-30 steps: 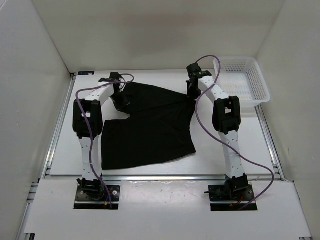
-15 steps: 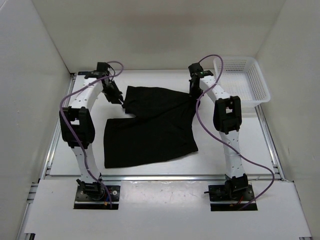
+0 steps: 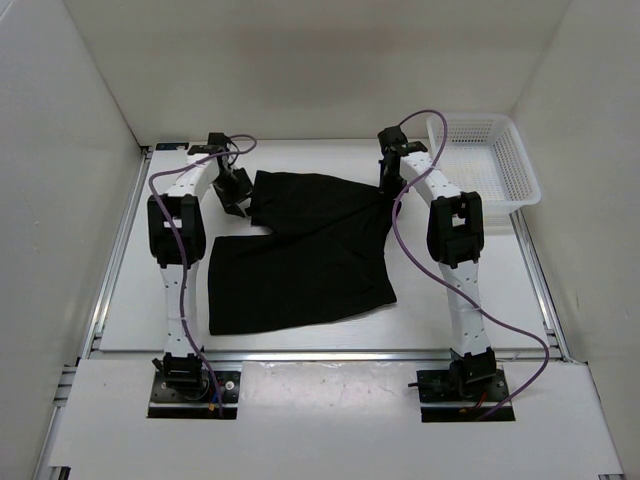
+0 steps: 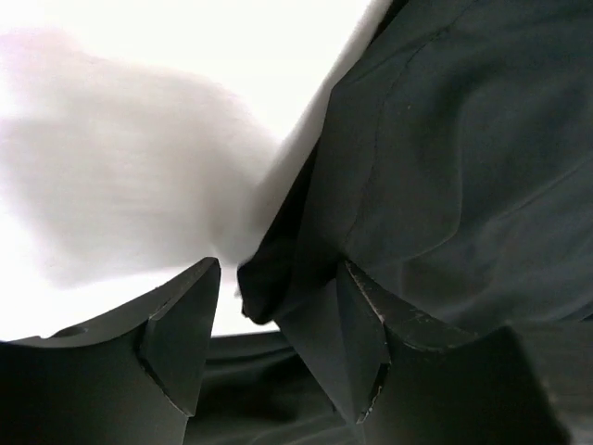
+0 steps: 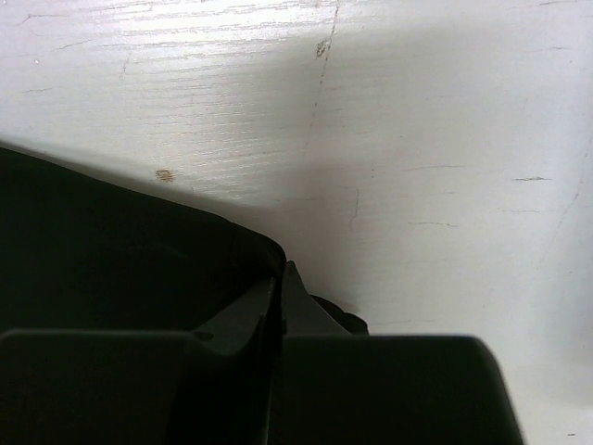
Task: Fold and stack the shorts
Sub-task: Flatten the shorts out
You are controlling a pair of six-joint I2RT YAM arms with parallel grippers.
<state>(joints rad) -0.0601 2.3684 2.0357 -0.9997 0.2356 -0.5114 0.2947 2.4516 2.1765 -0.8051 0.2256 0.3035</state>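
The black shorts [image 3: 300, 250] lie spread on the white table, waist edge toward the right. My left gripper [image 3: 237, 195] hovers at their far left corner. In the left wrist view it [image 4: 278, 320] is open, and a rolled edge of the shorts [image 4: 445, 167] hangs loose between its fingers [image 4: 181, 334]. My right gripper [image 3: 385, 185] is at the far right corner. The right wrist view shows it [image 5: 282, 278] shut, with the corner of the shorts [image 5: 111, 241] pinched between its jaws.
A white perforated basket [image 3: 500, 175] stands at the back right of the table [image 3: 150, 300]. White walls close in the left, back and right sides. Purple cables loop over both arms.
My left gripper has opened and let go of the shorts' far left corner. The left arm swung out left and back. The right arm held still.
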